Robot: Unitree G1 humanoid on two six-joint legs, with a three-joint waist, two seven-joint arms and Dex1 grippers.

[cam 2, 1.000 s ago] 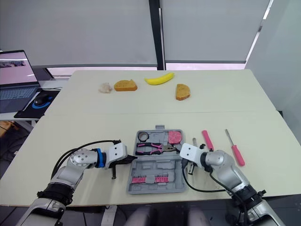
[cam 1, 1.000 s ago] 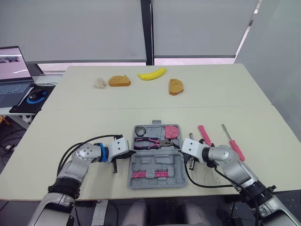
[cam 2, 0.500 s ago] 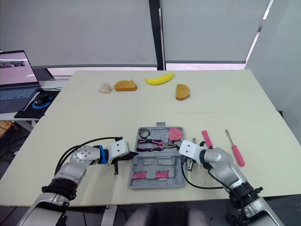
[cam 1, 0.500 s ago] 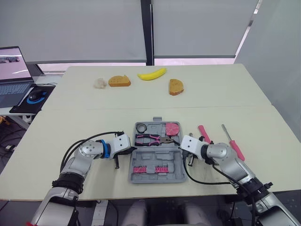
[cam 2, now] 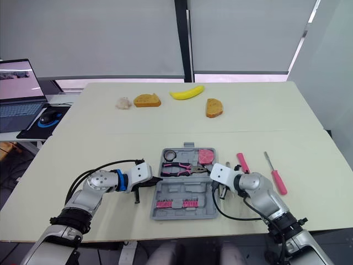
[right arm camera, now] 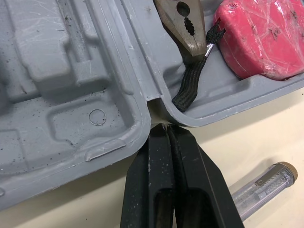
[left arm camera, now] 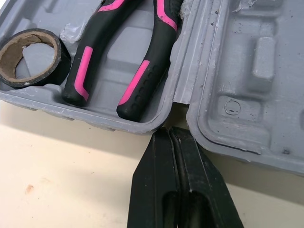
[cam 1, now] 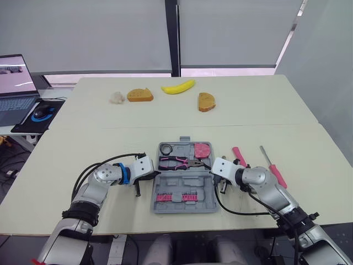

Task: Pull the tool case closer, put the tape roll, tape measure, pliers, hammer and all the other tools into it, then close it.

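Inside case (cam 1: 182, 207), pliers (cam 1: 177, 162), tape roll (cam 1: 166, 149), prob. measure (cam 1: 202, 150)

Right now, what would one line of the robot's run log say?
tool case: open | inside: tape roll, pliers, tape measure | left gripper: shut, at hinge notch | right gripper: shut, at hinge notch | pink screwdriver: outside case

Grey tool case (cam 1: 182, 185), pink-black pliers (cam 1: 177, 162)
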